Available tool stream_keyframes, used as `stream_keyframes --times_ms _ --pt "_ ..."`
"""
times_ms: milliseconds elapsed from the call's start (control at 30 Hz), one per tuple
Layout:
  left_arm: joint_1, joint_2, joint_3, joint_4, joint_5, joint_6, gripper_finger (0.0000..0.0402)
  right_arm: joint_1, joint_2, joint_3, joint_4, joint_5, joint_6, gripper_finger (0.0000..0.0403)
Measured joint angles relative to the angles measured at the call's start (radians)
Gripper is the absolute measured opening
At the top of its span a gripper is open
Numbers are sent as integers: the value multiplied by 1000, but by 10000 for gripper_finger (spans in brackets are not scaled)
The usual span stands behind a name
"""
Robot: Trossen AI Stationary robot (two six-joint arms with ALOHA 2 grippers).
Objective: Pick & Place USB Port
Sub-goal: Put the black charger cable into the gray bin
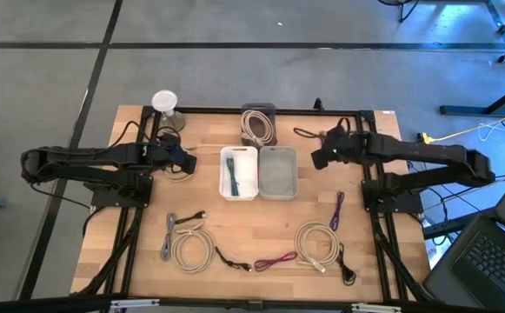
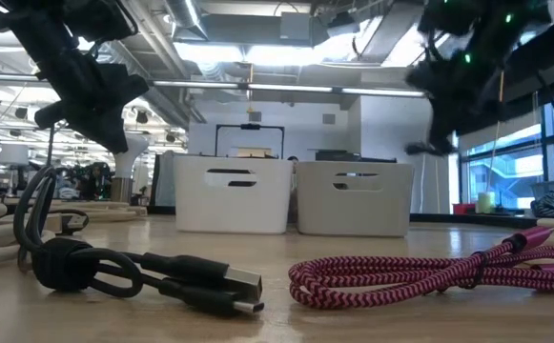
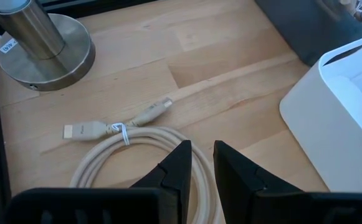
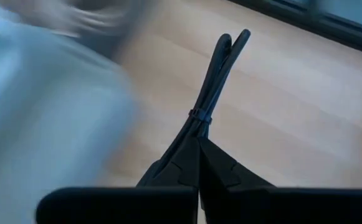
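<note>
Your right hand [image 4: 199, 146] is clamped on a black cable [image 4: 221, 62], clear only at its wrist. Your left hand [image 3: 199, 162], slightly parted, hovers over the beige cable [image 3: 128, 140].

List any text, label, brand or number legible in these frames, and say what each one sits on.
None can be read.
White sticker on the metal stand beside the beige cable: a line of print, too small to read.
White bins: plain fronts, no lettering visible.
Black cable clamped in the right gripper: no marking visible.
Laptop at the table's edge: keys too small to read.
</note>
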Motion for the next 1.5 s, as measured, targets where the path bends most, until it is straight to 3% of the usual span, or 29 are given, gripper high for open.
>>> stream_keyframes --times_ms 300,633,867,1167,1500 --pt "0 0 0 9 -7 3 62 263 86 -8 421 45 23 0" --pt "-2 0 0 25 3 4 63 243 358 -7 677 -70 56 0" --pt "-2 0 0 25 19 10 59 207 495 101 592 -81 125 0" --pt "-2 0 0 25 27 51 62 208 674 433 93 -51 142 0" --pt "-2 0 0 21 27 98 63 196 789 496 85 -118 148 0"
